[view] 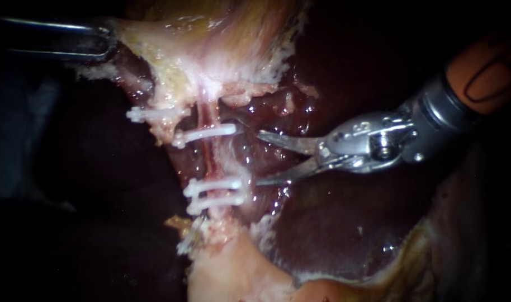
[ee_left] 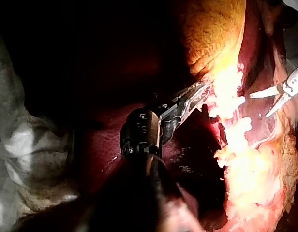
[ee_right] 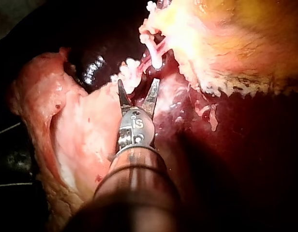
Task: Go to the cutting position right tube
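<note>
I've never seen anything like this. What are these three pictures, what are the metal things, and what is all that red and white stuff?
This is a surgical robot working on a pig's liver and gallbladder at a bench. The wide picture comes from a small camera close to the tissue. The other two come from cameras riding on each arm. The left instrument is a long thin rod, and its end effector is clamped on pale tissue, holding it. The right instrument ends in two small blades. They stand open beside a thin tube, not touching it. The white bars are clips pinched across that tube.
</note>
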### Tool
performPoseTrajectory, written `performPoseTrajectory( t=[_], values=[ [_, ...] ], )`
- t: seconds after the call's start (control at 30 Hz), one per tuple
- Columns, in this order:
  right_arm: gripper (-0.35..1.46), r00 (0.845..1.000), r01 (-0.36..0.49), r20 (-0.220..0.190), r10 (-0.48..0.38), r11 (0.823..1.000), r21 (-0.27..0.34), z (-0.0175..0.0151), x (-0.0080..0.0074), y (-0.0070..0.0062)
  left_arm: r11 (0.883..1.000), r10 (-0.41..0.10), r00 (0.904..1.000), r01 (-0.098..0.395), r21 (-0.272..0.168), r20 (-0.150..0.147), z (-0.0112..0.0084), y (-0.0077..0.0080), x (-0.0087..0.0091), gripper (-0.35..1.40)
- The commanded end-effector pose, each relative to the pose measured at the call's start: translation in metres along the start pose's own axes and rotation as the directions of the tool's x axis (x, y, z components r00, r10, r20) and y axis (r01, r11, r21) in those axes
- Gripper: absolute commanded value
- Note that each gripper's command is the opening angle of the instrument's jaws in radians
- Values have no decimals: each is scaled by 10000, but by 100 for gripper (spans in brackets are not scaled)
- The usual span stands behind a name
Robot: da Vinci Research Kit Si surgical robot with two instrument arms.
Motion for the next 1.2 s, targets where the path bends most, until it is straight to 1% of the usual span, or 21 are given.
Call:
performPoseTrajectory(
  t=[0.03,0.2,0.33,0.4,0.63,0.73,0.83,1.0,1.2],
  values=[
    [143,9999,-80,-70,81,9999,70,4,0,1,10000,6,10000,-6,3,2,0,0,0,-35],
    [143,9997,-217,-117,221,9992,330,28,-2,7,10000,6,10000,-6,3,1,0,0,0,-35],
    [143,9995,-306,-95,311,9983,489,48,-7,9,10000,9,10000,-9,6,-1,0,0,-1,-35],
    [143,9995,-272,-111,280,9974,661,56,-7,9,10000,9,10000,-9,8,-2,0,0,-1,-35],
    [141,9984,-286,-451,338,9932,1125,78,2,13,10000,11,10000,-11,12,-4,1,0,-1,-35],
    [139,9968,-324,-684,419,9904,1341,87,6,15,10000,12,10000,-12,14,-5,1,0,-2,-35],
    [139,9964,-264,-756,382,9882,1509,96,10,17,10000,12,10000,-12,40,-19,1,0,-2,-35],
    [139,9939,-92,-1063,299,9818,1895,107,9,19,10000,13,10000,-13,40,-19,1,0,-2,-35],
    [133,9937,70,-1102,191,9727,2319,115,10,19,10000,12,10000,-12,44,-22,1,1,-2,-35]
  ],
)
